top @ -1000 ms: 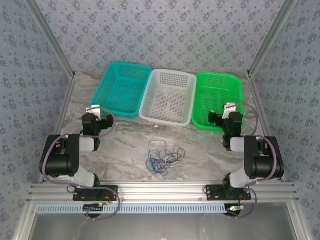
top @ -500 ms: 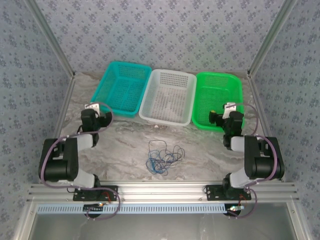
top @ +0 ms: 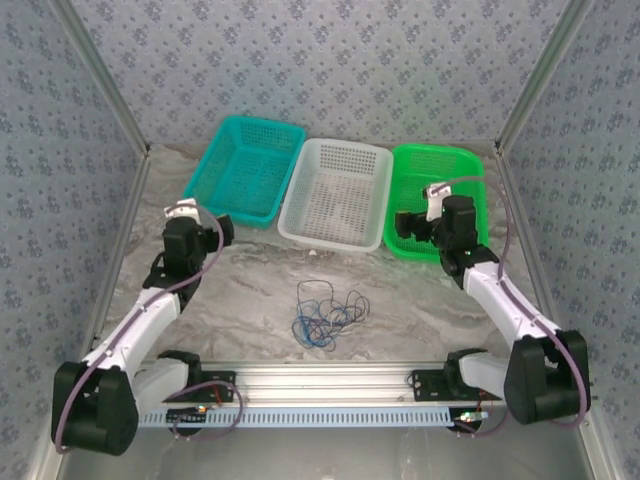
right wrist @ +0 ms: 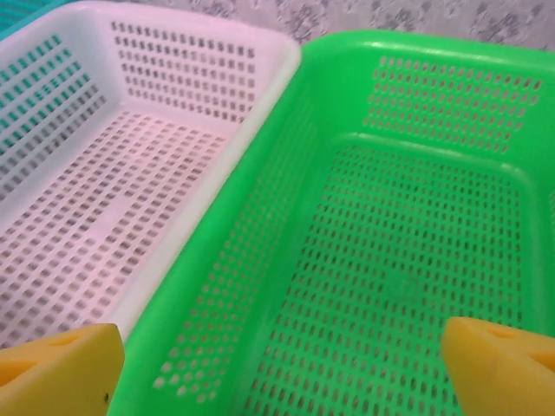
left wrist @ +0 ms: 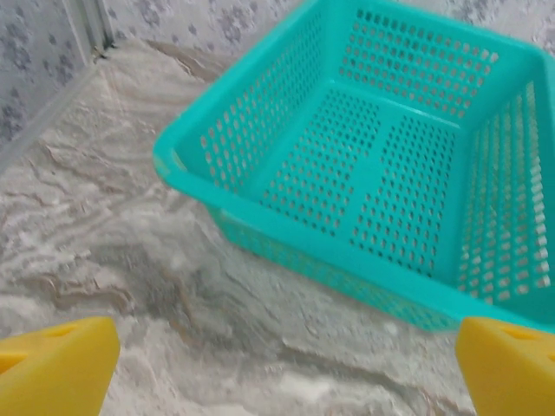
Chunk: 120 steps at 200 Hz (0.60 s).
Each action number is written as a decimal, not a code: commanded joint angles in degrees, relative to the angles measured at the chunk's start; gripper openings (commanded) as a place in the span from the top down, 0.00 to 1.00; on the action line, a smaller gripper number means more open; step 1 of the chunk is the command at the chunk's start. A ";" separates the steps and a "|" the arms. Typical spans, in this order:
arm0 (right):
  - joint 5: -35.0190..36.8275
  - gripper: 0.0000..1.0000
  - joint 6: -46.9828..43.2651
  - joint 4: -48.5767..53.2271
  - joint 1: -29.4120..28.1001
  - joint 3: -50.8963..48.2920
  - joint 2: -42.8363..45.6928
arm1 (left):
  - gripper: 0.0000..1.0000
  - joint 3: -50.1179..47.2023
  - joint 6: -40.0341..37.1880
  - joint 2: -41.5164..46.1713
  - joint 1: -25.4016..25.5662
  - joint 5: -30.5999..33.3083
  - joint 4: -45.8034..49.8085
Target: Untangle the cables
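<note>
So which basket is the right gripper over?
The green basket, rightmost of the row; the open right gripper hangs above its near-left corner, not the white basket or teal basket.

No text, number, label or brand can be read. The teal basket (top: 245,175), the white basket (top: 335,195), the green basket (top: 440,170) and the bench (top: 250,285) carry no legible marks. The wallpaper (top: 330,60) bears only a small flower pattern.
</note>
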<state>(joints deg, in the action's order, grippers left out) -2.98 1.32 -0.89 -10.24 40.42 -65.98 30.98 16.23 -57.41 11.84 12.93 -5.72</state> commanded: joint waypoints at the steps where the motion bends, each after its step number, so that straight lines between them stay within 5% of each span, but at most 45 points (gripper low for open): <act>1: -0.56 0.06 4.82 10.00 -3.32 0.13 3.52 | 0.01 -0.39 1.15 2.12 3.06 0.00 4.47; 44: 3.65 0.08 13.04 14.55 -10.40 -1.48 4.76 | 0.00 6.62 -3.86 -3.14 6.54 -0.10 6.16; 120: 5.55 0.08 21.13 14.65 -12.24 3.85 -4.42 | 0.05 30.15 -10.87 -28.50 6.50 -3.45 15.87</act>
<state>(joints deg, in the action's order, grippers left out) 2.37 19.00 12.05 -21.50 40.49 -66.83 57.71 8.54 -80.47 18.13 11.68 5.15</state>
